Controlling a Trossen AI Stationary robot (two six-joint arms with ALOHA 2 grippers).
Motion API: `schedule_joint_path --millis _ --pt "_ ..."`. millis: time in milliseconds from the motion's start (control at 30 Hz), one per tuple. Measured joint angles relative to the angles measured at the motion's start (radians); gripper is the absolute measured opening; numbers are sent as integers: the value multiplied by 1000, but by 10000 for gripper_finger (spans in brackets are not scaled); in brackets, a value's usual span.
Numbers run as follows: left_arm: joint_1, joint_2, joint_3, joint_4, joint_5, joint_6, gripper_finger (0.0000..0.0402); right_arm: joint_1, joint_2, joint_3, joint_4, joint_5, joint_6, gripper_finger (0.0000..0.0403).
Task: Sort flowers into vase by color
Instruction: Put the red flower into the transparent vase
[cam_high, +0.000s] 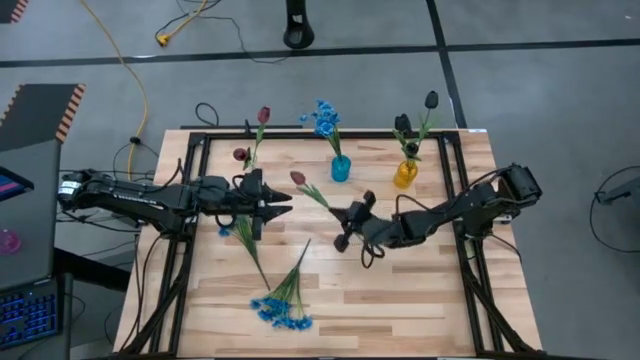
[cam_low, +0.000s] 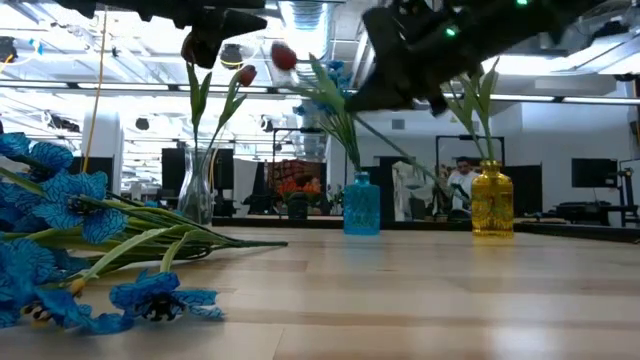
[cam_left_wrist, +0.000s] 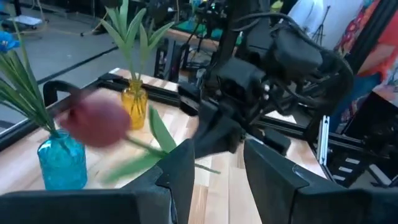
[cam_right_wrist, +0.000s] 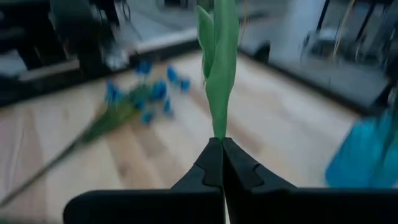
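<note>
My right gripper (cam_high: 343, 216) is shut on a dark red tulip (cam_high: 298, 178) and holds it above the table's middle. Its bud (cam_left_wrist: 96, 121) points toward my left gripper (cam_high: 282, 206), which hovers open just left of it, holding nothing. At the back stand a clear vase (cam_low: 197, 185) with red tulips (cam_high: 264, 115), a blue vase (cam_high: 341, 168) with blue flowers (cam_high: 325, 118), and a yellow vase (cam_high: 405, 173) with near-black tulips (cam_high: 402, 122). A bunch of blue flowers (cam_high: 283, 305) lies flat on the table near the front. My right gripper pinches the tulip's green stem at the base of a leaf (cam_right_wrist: 217, 127) between its two fingertips. The fingers come from the table's right, nearly level. The tulip is lifted clear of the table, with its leaf (cam_right_wrist: 219, 56) and bud reaching out beyond the fingers toward the left.
A black metal frame (cam_high: 470, 250) runs along the table's sides and back. The three vases stand in a row at the far edge. The blue bunch's long stems (cam_high: 255, 255) reach from the front toward the left gripper. Bare wood lies at the front right.
</note>
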Motion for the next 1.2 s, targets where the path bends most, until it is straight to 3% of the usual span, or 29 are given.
schedule_joint_path --millis 300,467,867,1200 --pt "-2 61 0 51 -67 15 126 -75 0 1 332 -1 -263 23" --pt "-4 163 0 225 -128 56 126 -91 0 1 423 -3 -326 24" --pt "-4 385 0 622 -242 106 126 -93 0 1 444 -6 -329 25" --pt "2 476 0 751 -335 88 125 -93 0 1 451 -58 -326 25"
